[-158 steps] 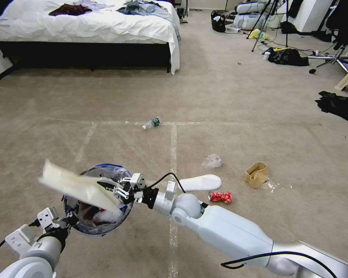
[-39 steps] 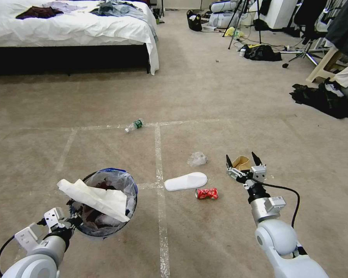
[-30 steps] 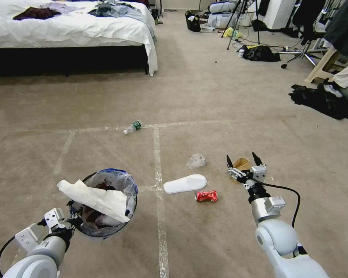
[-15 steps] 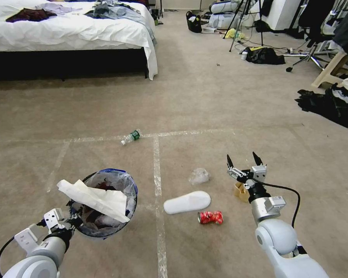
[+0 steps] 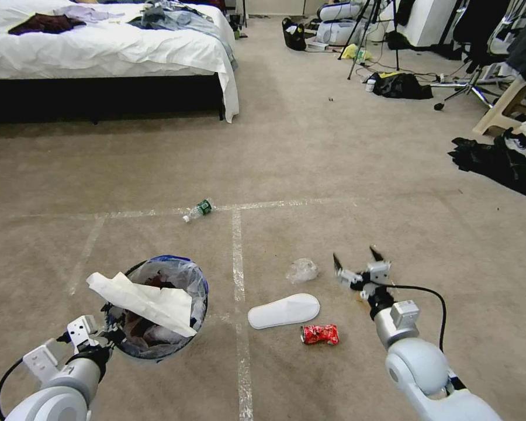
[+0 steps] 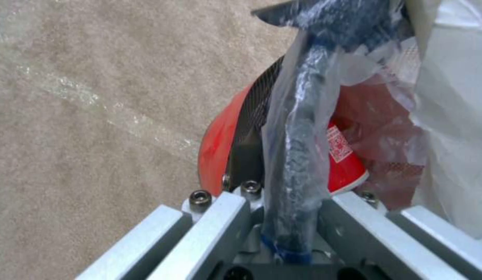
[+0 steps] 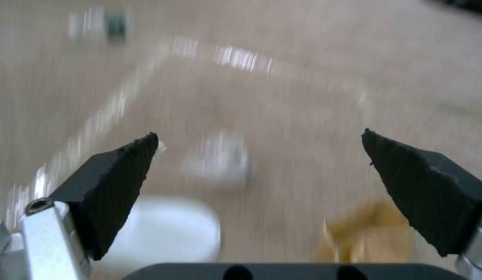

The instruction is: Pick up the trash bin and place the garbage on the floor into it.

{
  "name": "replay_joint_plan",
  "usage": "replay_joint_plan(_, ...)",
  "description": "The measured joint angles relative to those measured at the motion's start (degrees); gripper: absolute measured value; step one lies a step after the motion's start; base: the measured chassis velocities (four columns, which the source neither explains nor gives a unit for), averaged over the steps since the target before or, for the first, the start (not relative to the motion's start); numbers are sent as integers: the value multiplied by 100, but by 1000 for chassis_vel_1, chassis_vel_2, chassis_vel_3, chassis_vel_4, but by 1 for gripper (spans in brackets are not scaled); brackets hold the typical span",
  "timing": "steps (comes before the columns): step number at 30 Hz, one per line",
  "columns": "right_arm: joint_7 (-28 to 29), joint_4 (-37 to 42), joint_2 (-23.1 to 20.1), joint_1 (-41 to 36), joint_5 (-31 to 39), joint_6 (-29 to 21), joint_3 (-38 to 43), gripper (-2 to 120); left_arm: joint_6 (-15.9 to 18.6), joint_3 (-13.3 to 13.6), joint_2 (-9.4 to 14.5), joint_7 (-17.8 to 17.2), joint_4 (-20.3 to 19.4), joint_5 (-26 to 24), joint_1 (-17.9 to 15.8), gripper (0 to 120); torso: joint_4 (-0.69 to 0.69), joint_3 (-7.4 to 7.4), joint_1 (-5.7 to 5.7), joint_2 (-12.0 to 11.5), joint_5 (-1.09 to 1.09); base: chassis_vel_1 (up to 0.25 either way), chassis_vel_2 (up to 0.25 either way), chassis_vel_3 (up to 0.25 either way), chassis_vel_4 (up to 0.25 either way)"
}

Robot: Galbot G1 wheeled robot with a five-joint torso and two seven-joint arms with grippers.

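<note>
Beige carpeted floor [image 5: 333,164] strewn with litter; trash bin [image 5: 158,304] left of white slipper [image 5: 283,310], rim clenched in left pincer [image 5: 102,336]; right pincer [image 5: 356,264] spread wide right of slipper; crushed red can [image 5: 319,334] just beside slipper.

The right wrist view is smeared by motion: the bottle [image 7: 116,23], the clear plastic wad [image 7: 220,161], the white slipper [image 7: 163,229] and the brown cardboard piece [image 7: 368,233] are only blurs. In the head view the right gripper [image 5: 356,264] covers most of that cardboard. The white paper [image 5: 143,301] hides part of the trash bin [image 5: 181,275] mouth.
</note>
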Motion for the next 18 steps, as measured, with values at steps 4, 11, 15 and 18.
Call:
replay_joint_plan(4,-330,129,-485,42,108,-1208,-201,100,-13,-10,-7,0,48,-7,-37,0,0,0,0,0,1,0,0,0,0)
replay_joint_plan(11,-1757,64,-963,485,-237,-2772,-442,100,-23,-31,-2,0,81,-55,-92,0,1,0,0,0,0,0,0,0,0)
replay_joint_plan(15,-3104,-337,-1093,830,-1232,-3008,-561,100,-43,-37,6,-5,131,-74,-141,0,2,1,0,0,0,0,0,0,0)
replay_joint_plan(18,-3367,-756,-1052,1051,-1536,-3009,-686,99,-56,-17,22,-14,205,-81,-178,0,0,1,0,0,1,0,0,0,0)
